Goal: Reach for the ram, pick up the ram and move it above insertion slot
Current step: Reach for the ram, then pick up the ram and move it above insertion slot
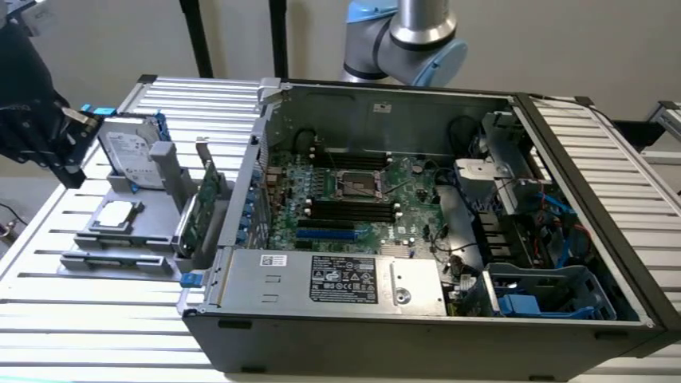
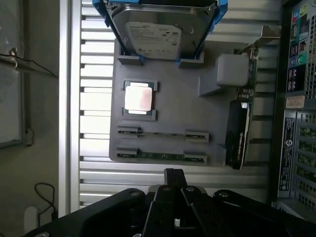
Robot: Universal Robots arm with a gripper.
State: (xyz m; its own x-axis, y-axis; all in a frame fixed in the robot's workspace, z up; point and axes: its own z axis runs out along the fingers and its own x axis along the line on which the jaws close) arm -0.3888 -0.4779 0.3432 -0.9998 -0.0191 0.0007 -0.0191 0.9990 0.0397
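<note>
Gripper [image 2: 174, 171], jaws closed together and holding nothing, near the ram [image 2: 161, 155] seated in a gray fixture tray [image 2: 190, 111].

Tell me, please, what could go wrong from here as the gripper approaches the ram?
1. The ram lies thin and low between the clips of the gray holder, so the gripper, hanging short of it, may catch the holder rather than the stick.
2. The CPU and the expansion card sit close by; a stray approach could knock either.
</note>
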